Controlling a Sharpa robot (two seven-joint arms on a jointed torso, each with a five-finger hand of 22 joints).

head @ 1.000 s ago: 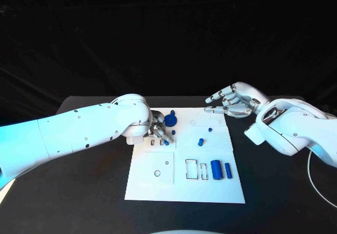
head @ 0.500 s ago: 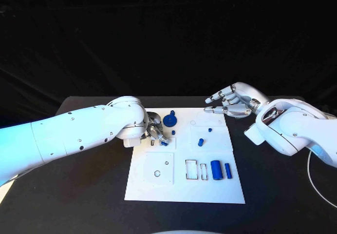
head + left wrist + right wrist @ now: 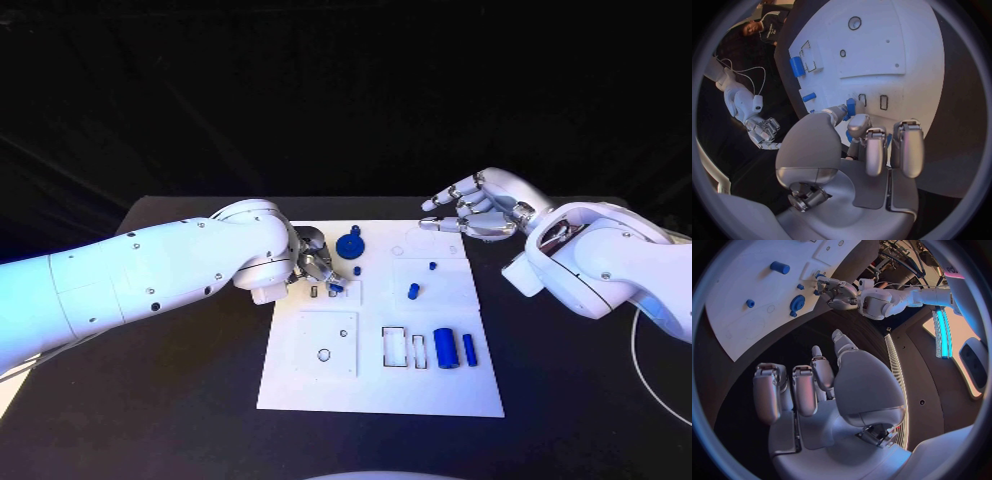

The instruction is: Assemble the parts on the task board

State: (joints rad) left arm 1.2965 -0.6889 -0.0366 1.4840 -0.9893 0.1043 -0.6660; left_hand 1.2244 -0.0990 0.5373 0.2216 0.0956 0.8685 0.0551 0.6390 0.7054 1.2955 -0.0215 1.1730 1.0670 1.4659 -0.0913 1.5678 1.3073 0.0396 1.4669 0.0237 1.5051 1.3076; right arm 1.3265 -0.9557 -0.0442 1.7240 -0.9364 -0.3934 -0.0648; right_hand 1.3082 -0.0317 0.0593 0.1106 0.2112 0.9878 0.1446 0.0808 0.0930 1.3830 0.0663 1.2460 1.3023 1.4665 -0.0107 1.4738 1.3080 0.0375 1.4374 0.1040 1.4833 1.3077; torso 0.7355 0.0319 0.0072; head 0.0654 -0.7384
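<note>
White task board (image 3: pixel 378 380) lies mid-table in the head view; the left hand (image 3: pixel 317 266) is low over its upper left part, the right hand (image 3: pixel 473 210) hovers off its far right corner, fingers spread and empty. Left wrist view: the left hand's fingertips (image 3: pixel 856 122) pinch a small blue part (image 3: pixel 851 106) just above the board. Right wrist view: the right hand's fingers (image 3: pixel 804 387) hang loosely curled, holding nothing

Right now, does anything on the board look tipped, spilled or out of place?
Nothing stands out. The white task board lies flat on the black table, and the small blue parts sit on it unspilled. The left hand holds one small blue piece; the right hand hovers empty.
</note>
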